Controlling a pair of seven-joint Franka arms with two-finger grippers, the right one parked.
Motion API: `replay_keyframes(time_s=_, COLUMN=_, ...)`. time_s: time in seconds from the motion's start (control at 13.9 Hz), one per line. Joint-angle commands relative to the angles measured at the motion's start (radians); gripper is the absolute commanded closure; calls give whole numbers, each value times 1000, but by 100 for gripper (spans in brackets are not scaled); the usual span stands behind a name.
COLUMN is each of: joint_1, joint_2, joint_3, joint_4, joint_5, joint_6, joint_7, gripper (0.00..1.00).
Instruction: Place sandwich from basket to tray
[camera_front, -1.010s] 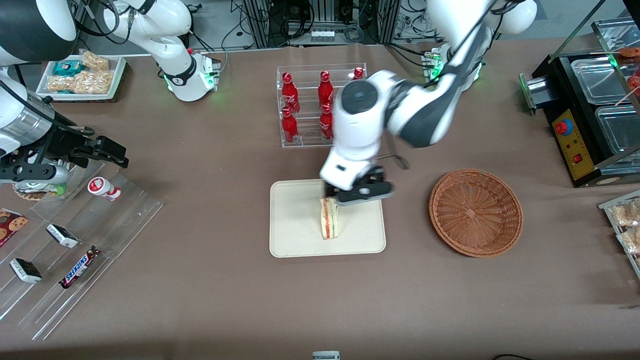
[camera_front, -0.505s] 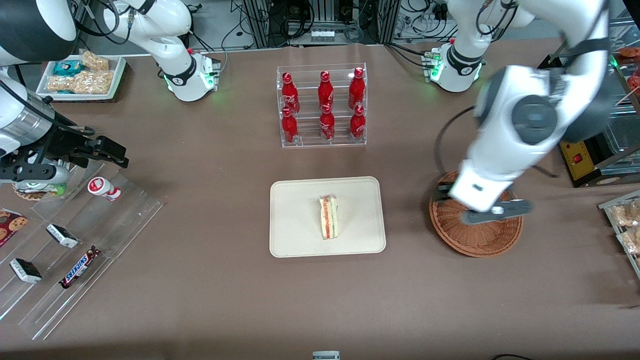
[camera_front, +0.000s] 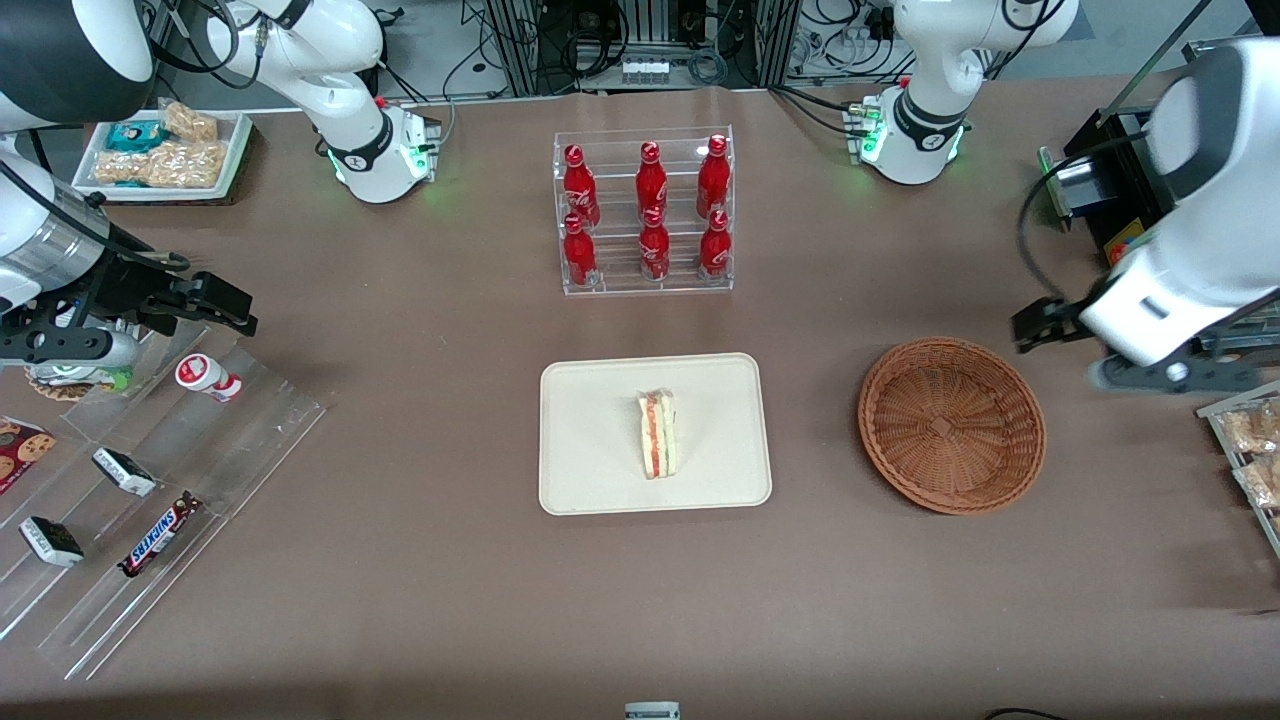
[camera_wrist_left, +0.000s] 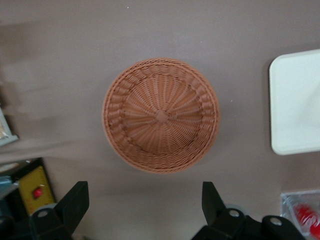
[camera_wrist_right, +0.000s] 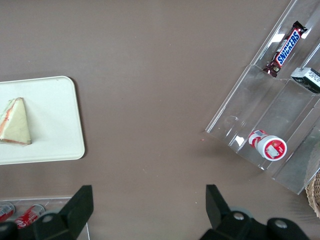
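The sandwich (camera_front: 658, 435), a pale wedge with a red and green cut edge, lies on the cream tray (camera_front: 590, 480) in the middle of the table. It also shows in the right wrist view (camera_wrist_right: 14, 122) on the tray (camera_wrist_right: 55, 125). The reddish-brown wicker basket (camera_front: 950, 425) stands empty beside the tray, toward the working arm's end. My left gripper (camera_front: 1098, 352) hangs open and empty above the table, just past the basket's rim toward that end. In the left wrist view the open gripper (camera_wrist_left: 144, 204) looks down on the basket (camera_wrist_left: 161, 115) and a corner of the tray (camera_wrist_left: 297, 105).
A clear rack of red cola bottles (camera_front: 645, 215) stands farther from the front camera than the tray. A black machine (camera_front: 1150, 260) and bagged snacks (camera_front: 1250, 440) sit at the working arm's end. An acrylic rack with candy bars (camera_front: 150, 480) lies toward the parked arm's end.
My left gripper has let go of the sandwich on the tray, risen, and swung over the basket to the working arm's end of the table. The sandwich stays put.
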Motion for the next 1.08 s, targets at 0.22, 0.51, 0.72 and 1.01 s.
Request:
replay_keyframes(time_s=0.22, joint_1=92, joint_2=-81, joint_3=-16, joint_4=42, joint_5=-10, joint_6=-20, joint_7=144, gripper=0)
replay_keyframes(time_s=0.51, joint_1=92, joint_2=-82, joint_3=-14, joint_4=42, joint_5=-65, joint_6=-31, joint_7=129, gripper=0)
replay_keyframes(time_s=0.72, joint_1=89, joint_2=-84, joint_3=-16, joint_4=44, joint_5=-82, joint_6=-115, joint_7=52, gripper=0)
replay_keyframes(time_s=1.01, joint_1=84, joint_2=-84, joint_3=-21, joint_4=44, joint_5=-84, joint_6=-126, joint_7=46, gripper=0)
